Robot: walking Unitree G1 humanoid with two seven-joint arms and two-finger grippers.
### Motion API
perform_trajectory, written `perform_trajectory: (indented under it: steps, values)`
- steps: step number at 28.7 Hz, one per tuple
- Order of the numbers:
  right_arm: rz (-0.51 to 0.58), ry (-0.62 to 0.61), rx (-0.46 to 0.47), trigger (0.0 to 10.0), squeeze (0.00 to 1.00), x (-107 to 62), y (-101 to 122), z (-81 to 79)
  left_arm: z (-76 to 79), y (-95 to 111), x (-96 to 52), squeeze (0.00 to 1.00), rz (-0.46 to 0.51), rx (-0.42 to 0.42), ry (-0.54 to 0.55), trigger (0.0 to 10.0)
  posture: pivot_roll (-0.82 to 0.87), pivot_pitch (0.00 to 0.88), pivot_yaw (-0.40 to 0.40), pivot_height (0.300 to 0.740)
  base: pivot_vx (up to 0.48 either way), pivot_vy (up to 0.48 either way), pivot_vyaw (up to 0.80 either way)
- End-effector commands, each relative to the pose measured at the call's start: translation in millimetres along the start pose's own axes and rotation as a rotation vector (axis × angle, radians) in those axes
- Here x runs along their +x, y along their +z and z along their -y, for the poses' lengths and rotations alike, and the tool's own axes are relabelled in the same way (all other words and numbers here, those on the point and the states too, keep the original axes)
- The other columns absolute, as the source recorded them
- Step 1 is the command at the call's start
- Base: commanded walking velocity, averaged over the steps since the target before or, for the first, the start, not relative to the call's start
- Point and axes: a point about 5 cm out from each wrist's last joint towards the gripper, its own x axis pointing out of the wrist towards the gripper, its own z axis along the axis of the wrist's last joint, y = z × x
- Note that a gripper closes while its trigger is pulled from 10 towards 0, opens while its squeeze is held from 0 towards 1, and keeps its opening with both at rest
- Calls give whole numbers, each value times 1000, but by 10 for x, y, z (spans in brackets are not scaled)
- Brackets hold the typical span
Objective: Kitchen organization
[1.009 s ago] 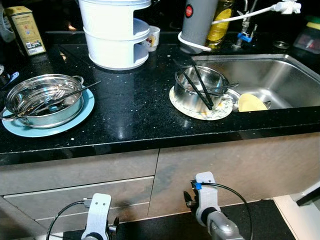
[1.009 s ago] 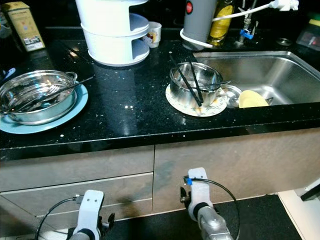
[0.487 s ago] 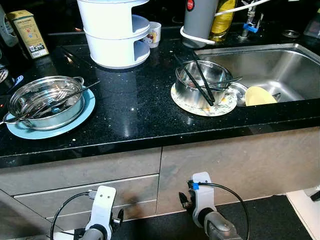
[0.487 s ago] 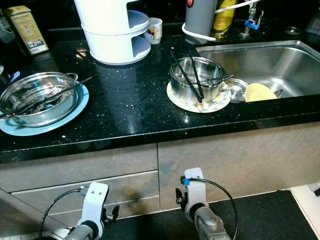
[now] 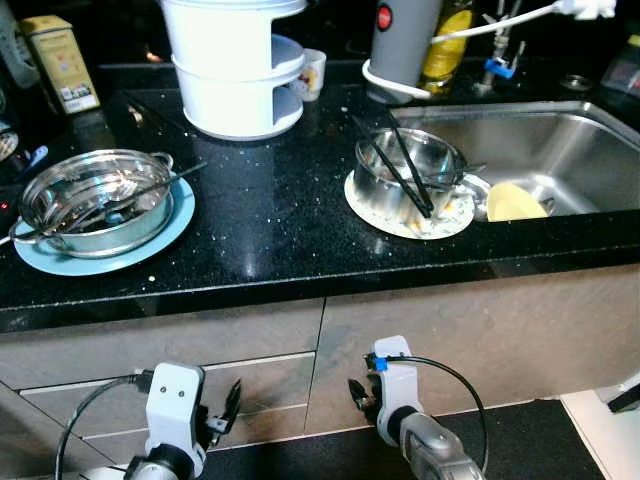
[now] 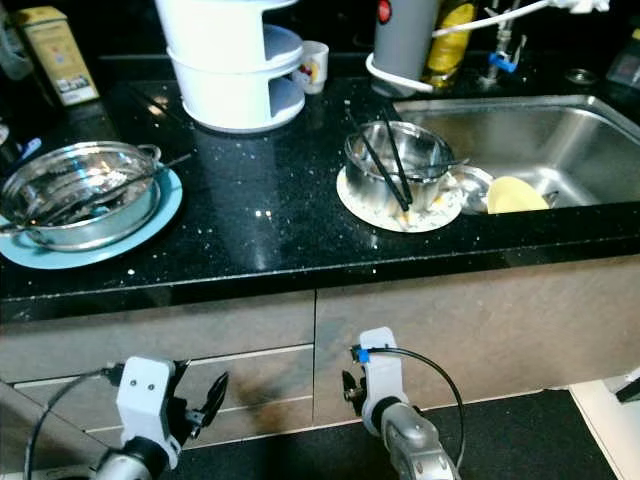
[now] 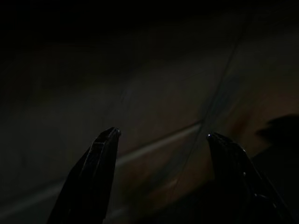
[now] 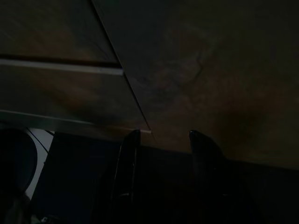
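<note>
Dishes sit up on the black surface (image 5: 270, 215): a steel bowl (image 5: 405, 170) holding chopsticks (image 5: 400, 170) beside the sink (image 5: 560, 140), a steel pot (image 5: 95, 200) on a blue plate (image 5: 180, 215). Well below, facing the cabinet fronts (image 5: 480, 330), left end effector (image 7: 161, 137) hangs spread and right end effector (image 8: 161, 135) slightly parted.

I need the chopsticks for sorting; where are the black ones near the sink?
The black chopsticks stand propped in the steel bowl on the patterned plate, on the counter right of centre, just left of the sink.
</note>
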Motion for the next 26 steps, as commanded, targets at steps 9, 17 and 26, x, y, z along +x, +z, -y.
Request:
perform_trajectory:
  steps: [9,17,26]
  values:
    - [-67,4,16,10000,0,-17,-161,17,202,492,10,0,70,-20,-317,10000,-44,152,-70,740,0,0,0]
    - [-69,7,20,10000,0,-12,-158,14,120,1076,224,0,265,-89,-340,10000,-50,160,-64,740,0,0,0]
    - [-69,8,24,10000,0,-5,-157,8,-311,1520,585,0,364,-40,-68,10000,-54,163,-59,740,0,0,0]
